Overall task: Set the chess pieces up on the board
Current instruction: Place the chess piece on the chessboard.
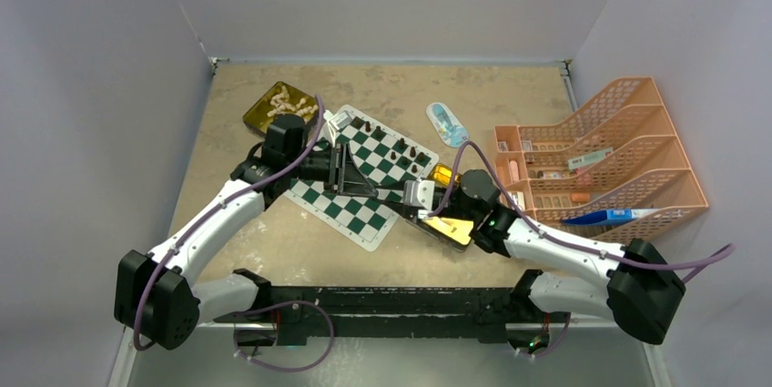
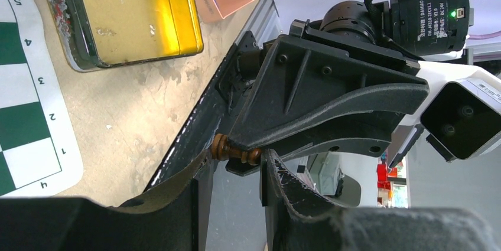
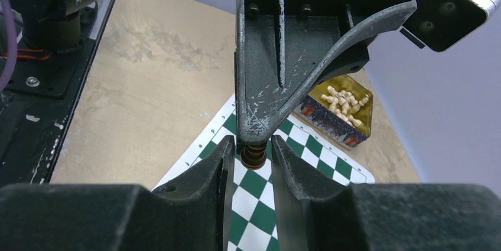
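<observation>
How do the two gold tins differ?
Contents: the far tin holds a pile of cream pieces, while the near tin shows a mostly bare gold floor. Place: the far tin sits in the open, left of the board's far corner. The near tin lies by its right side, partly under the right arm. Both are gold, rectangular and open.

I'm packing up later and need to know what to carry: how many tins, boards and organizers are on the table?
Gold tins: 2
Chessboard mat: 1
Orange file organizer: 1
Total: 4
</observation>
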You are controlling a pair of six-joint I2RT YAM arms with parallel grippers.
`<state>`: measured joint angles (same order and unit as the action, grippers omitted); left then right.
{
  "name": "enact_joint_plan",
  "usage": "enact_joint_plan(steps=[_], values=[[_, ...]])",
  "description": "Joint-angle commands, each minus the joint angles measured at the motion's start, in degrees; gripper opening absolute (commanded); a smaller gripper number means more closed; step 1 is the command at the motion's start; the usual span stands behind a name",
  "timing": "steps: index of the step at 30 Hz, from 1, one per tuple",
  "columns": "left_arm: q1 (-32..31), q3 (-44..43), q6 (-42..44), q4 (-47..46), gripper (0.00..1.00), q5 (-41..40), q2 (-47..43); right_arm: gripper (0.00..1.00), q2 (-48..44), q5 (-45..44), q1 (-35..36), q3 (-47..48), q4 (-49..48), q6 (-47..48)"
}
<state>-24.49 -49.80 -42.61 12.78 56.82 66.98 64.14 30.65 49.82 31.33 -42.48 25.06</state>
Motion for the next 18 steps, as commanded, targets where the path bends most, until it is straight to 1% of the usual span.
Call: enact_joint_plan(steps=[1, 5, 7, 8, 9, 10, 12, 15, 18], values=[[0.32, 0.14, -0.55, -2.89, 0.00, 1.60, -0.14, 0.30, 0.40, 2.95, 0.22, 3.09, -3.30, -1.81], [0.32, -1.35, 0.74, -1.12, 0.01, 1.16, 0.51, 0.14, 0.19, 5.27, 0.25, 2.68, -4.58, -2.64], [0.32, -1.42, 0.83, -1.30, 0.03, 1.38, 0.35, 0.05, -0.18, 7.95, 0.25, 1.82, -6.00, -3.17], [0.35, -1.17, 0.59, -1.66, 0.07, 1.44, 0.16, 0.02, -0.23, 9.44, 0.26, 1.61, -6.42, -3.48], [0.32, -0.87, 0.56, -1.77, 0.11, 0.90, -0.28, 0.00, -0.19, 10.34, 0.21, 1.35, -6.85, -3.94], [0.32, -0.88, 0.96, -1.33, 0.19, -0.05, -0.91, 0.00, 0.09, 10.49, 0.23, 1.17, -7.27, -4.54], [0.32, -1.28, 2.47, -0.09, 0.30, -2.50, -2.27, 0.00, 0.78, 8.57, 0.22, 1.01, -7.42, -6.24], [0.32, -3.80, 5.06, 3.19, 0.40, -7.72, -4.13, 0.00, 2.10, 2.28, 0.23, 0.58, -8.29, -10.00], [0.32, -6.80, 7.65, 7.34, 0.48, -16.60, -6.50, 0.00, 3.10, -2.62, 0.25, 1.16, -7.39, -12.29]])
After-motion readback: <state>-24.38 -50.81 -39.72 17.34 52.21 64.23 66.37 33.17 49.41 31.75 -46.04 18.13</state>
